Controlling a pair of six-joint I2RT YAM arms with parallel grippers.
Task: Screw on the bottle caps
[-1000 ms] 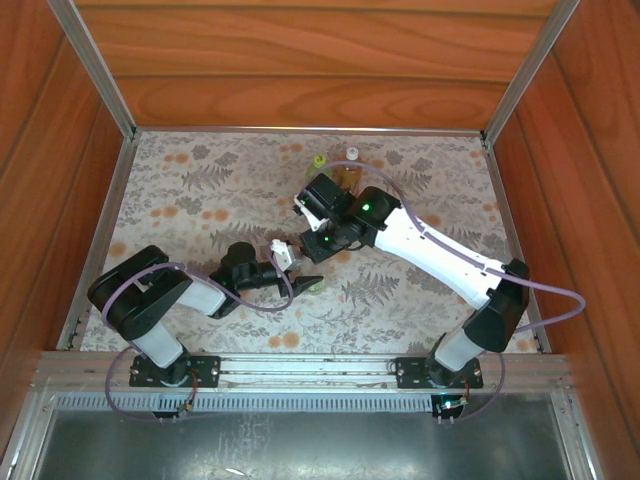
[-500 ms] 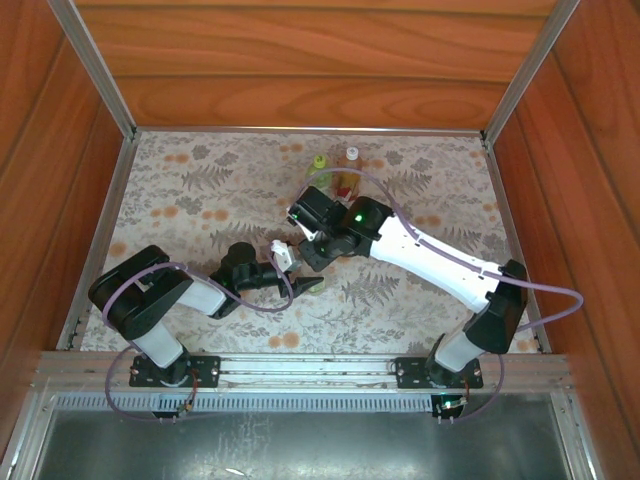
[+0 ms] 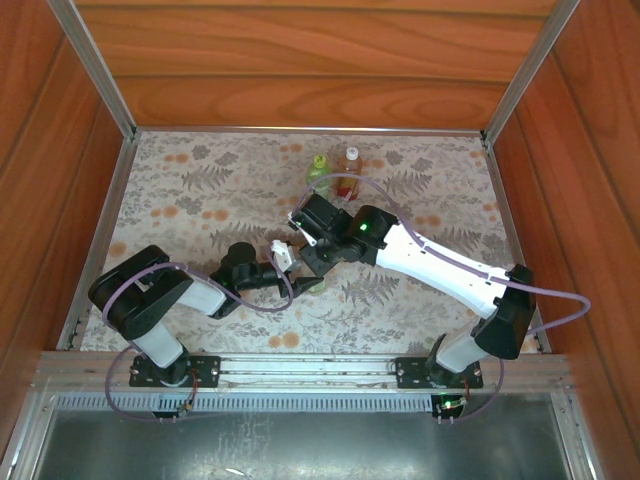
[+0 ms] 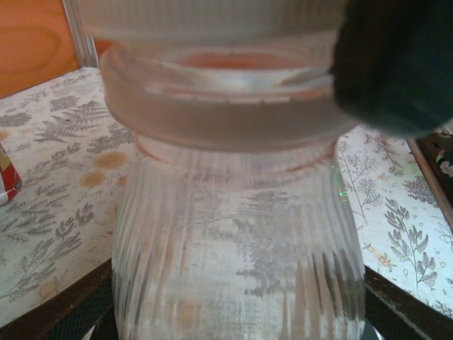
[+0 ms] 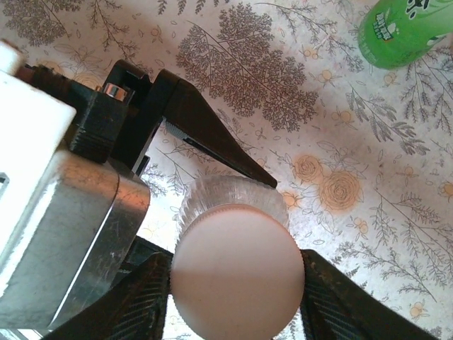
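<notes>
White cap [image 5: 237, 273] sits atop the clear bottle [image 4: 237, 269], right between the R pincer [image 5: 237, 290] fingers; they hug both sides, but can't tell if they pinch or just touch. Bottle stands upright below, clamped by the L pincer [image 3: 305, 281], set part open on its ribbed body. Risks, imo: cap looks only partly wound down, so an off-axis twist → cross-thread; slack R hold → cap slips; weak L hold → bottle spins w/ cap. Green bottle [image 5: 403, 28] stands well beyond R pincer on the desk [image 5: 354, 177].

Even, warm light overhead — soft shadows; the white cap [image 5: 237, 273] glares pale (left wrist close-up is blurry).
</notes>
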